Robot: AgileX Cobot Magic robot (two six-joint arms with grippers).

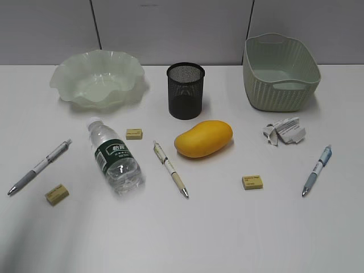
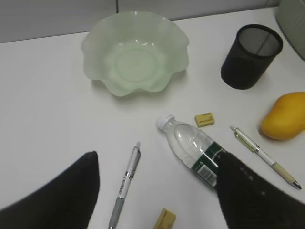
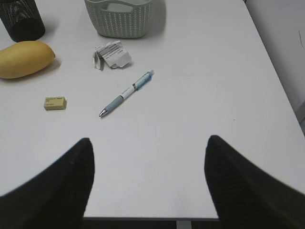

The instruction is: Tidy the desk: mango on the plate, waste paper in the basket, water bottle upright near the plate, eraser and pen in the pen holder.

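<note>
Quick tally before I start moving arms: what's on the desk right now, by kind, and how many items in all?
Pens: 3
Erasers: 3
Mango: 1
Water bottle, lying on its side: 1
Waste paper: 1
Plate: 1
Pen holder: 1
Basket: 1
Total: 12

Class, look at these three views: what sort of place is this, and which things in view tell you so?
Probably an office-style desk set up for a tidying exercise: a plain white desk against grey panel walls, carrying stationery such as a black mesh pen holder, scattered pens and erasers, plus a pale green basket for waste.
</note>
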